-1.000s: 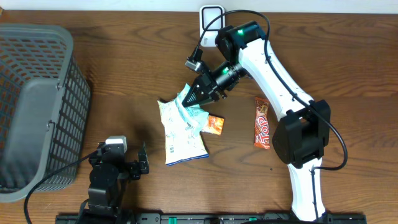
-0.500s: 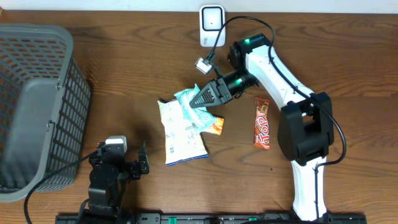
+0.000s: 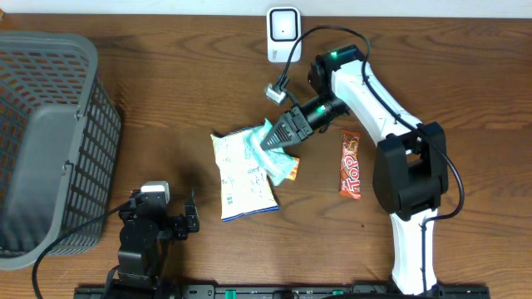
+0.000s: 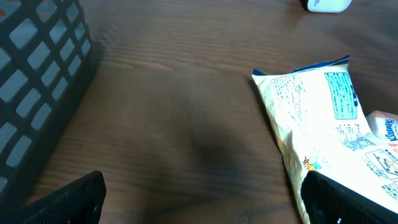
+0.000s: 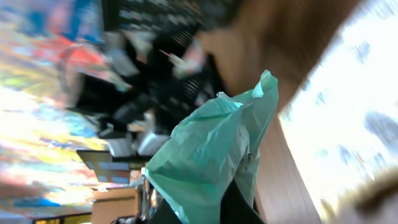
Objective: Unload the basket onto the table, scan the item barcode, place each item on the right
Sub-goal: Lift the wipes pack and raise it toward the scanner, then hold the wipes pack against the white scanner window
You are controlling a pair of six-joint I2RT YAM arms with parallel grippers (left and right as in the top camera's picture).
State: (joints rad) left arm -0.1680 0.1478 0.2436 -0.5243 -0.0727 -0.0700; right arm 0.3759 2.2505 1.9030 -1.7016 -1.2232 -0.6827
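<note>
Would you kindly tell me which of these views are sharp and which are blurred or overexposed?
Overhead: evenly lit and sharp, the red candy bar wrapper crisp on the brown wooden table. Left wrist: the pale yellow snack bag is in focus, the dark mesh basket soft. Right wrist: background smeared, right side blown out, only the teal plastic packet fairly clear.

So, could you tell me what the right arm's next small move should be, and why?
Probably carry the teal packet toward the white scanner: the right claw is shut on it, and the scanner sits just beyond.
</note>
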